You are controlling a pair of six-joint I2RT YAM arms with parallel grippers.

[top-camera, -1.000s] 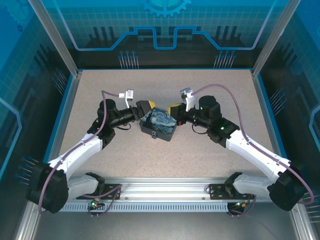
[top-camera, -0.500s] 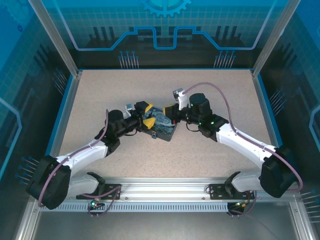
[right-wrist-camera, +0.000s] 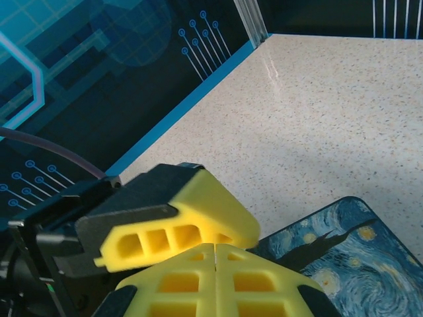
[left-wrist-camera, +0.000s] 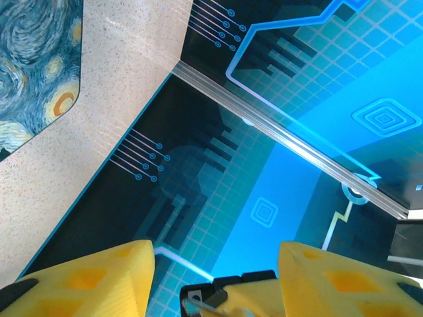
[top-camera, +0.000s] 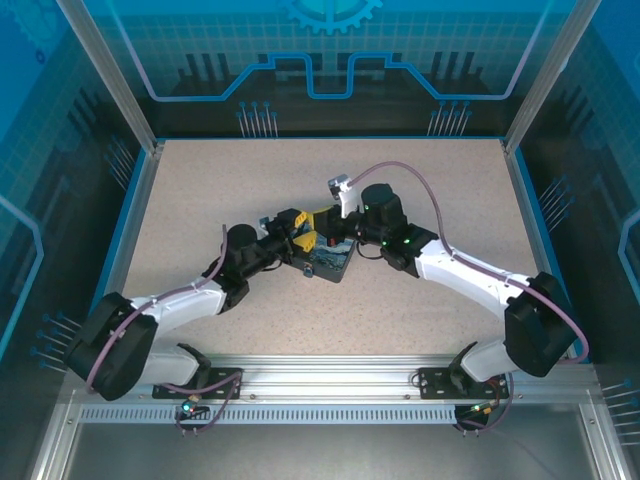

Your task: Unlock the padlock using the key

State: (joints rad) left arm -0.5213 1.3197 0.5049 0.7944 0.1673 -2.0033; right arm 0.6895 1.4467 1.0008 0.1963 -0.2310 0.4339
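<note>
Locating the padlock (top-camera: pixel 311 268): a small bluish shape on the near face of the box (top-camera: pixel 333 258) (too small to confirm). Both arms have swung inward and now meet above the box. The left gripper (top-camera: pixel 297 232) has narrowed, its fingers apart around the right gripper (top-camera: pixel 323 222), whose fingers are pressed together. This probably means a handover or regrip. The key cannot be identified; a metallic sliver (left-wrist-camera: pixel 195 302) may be it.

The speckled beige bench (top-camera: pixel 420 190), edged by a blue rim, carries a rectangular box (top-camera: pixel 330 262) painted in blue-and-yellow swirls, lying flat near its middle.
</note>
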